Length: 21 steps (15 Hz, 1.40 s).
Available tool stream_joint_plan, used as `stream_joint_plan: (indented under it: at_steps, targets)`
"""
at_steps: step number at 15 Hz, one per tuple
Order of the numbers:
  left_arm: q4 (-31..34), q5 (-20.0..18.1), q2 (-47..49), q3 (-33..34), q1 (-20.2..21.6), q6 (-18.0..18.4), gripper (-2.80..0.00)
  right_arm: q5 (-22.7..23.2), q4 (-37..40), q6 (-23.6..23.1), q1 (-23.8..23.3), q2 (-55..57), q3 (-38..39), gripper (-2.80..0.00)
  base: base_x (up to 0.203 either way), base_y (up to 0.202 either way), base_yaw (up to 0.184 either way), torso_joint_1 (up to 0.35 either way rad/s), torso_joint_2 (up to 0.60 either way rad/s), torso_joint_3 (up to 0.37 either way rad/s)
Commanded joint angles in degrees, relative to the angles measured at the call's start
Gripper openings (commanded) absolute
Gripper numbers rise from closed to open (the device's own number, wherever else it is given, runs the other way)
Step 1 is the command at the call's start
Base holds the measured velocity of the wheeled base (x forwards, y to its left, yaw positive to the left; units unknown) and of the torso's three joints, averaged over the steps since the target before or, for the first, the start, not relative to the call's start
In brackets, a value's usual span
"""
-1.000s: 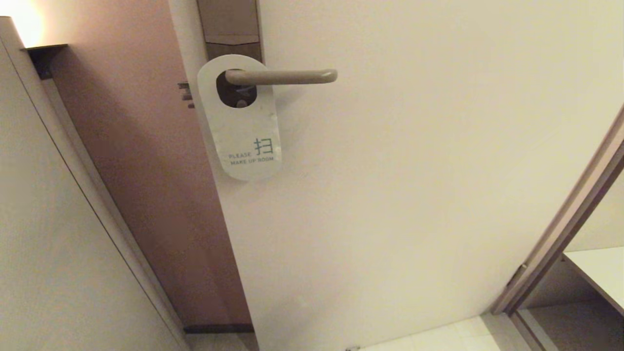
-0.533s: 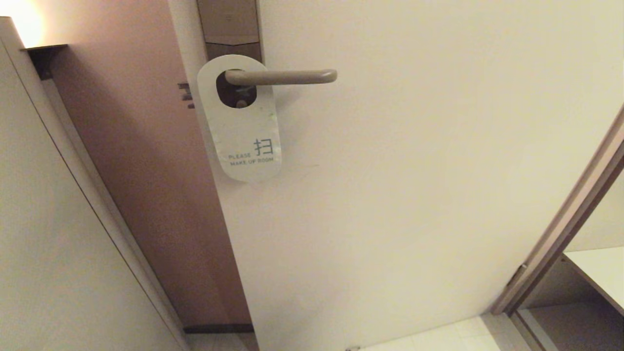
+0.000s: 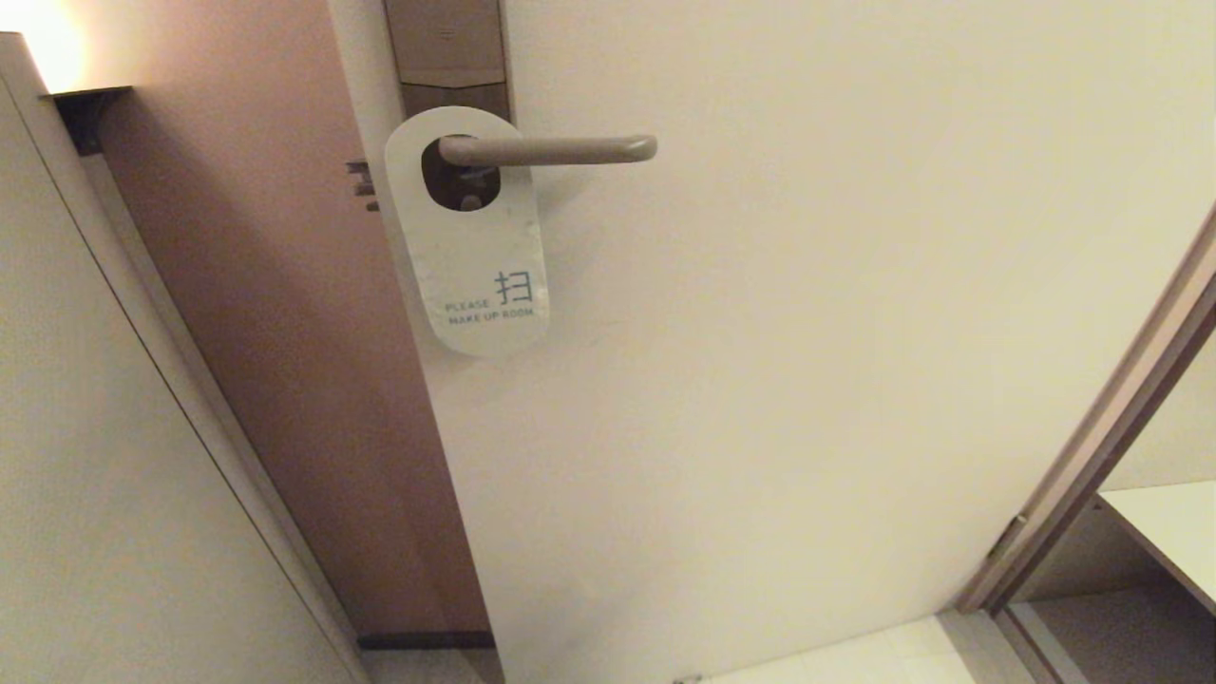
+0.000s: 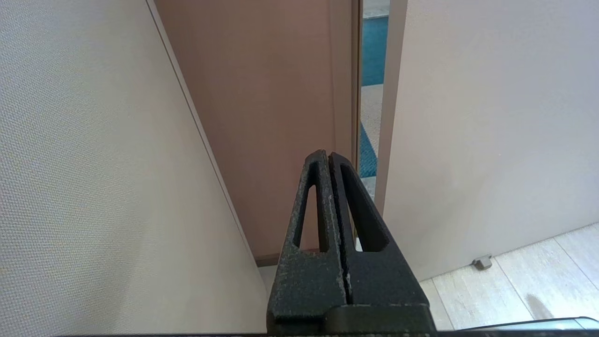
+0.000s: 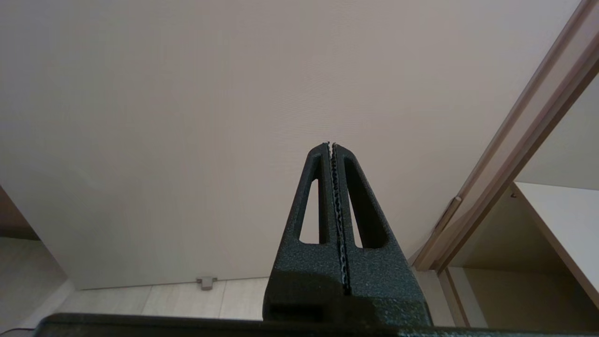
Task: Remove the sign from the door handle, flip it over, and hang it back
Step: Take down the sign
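Cream door (image 3: pixel 807 332) ajar, brown frame (image 3: pixel 285 313), tiled floor (image 4: pixel 514 290), doorstop (image 4: pixel 482 262)

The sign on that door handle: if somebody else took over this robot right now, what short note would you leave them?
Left pincer: shut, empty, low down near the door's edge.
Right pincer: shut, empty, low down facing the door. Neither shows in the head view.
The sign hangs by its oval hole on the door handle, white "PLEASE MAKE UP ROOM" side facing out.
Done: from how things lie, I cannot tell whether the sign was already turned over.
Left: if not, lift it off the handle, turn it over and hang it back.
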Motion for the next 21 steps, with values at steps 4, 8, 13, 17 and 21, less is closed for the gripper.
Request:
stream_joint_plan:
  at_steps: [4, 8, 13, 17, 21]
  targets:
    - [0.0, 0.0, 0.1, 0.0, 0.0, 0.0, -2.8, 0.0, 0.0, -0.1, 0.0, 0.0, 0.0, -2.8, 0.0, 0.0, 0.0, 0.0, 0.0, 0.0]
    - [0.0, 0.0, 0.1, 0.0, 0.0, 0.0, -2.8, 0.0, 0.0, -0.1, 0.0, 0.0, 0.0, -2.8, 0.0, 0.0, 0.0, 0.0, 0.0, 0.0]
    - [0.0, 0.0, 0.1, 0.0, 0.0, 0.0, -2.8, 0.0, 0.0, -0.1, 0.0, 0.0, 0.0, -2.8, 0.0, 0.0, 0.0, 0.0, 0.0, 0.0]
    - [0.0, 0.0, 0.1, 0.0, 0.0, 0.0, -2.8, 0.0, 0.0, -0.1, 0.0, 0.0, 0.0, -2.8, 0.0, 0.0, 0.0, 0.0, 0.0, 0.0]
    - [0.1, 0.0, 0.1, 0.0, 0.0, 0.1, -2.8, 0.0, 0.0, -0.1, 0.0, 0.0, 0.0, -2.8, 0.0, 0.0, 0.0, 0.0, 0.0, 0.0]
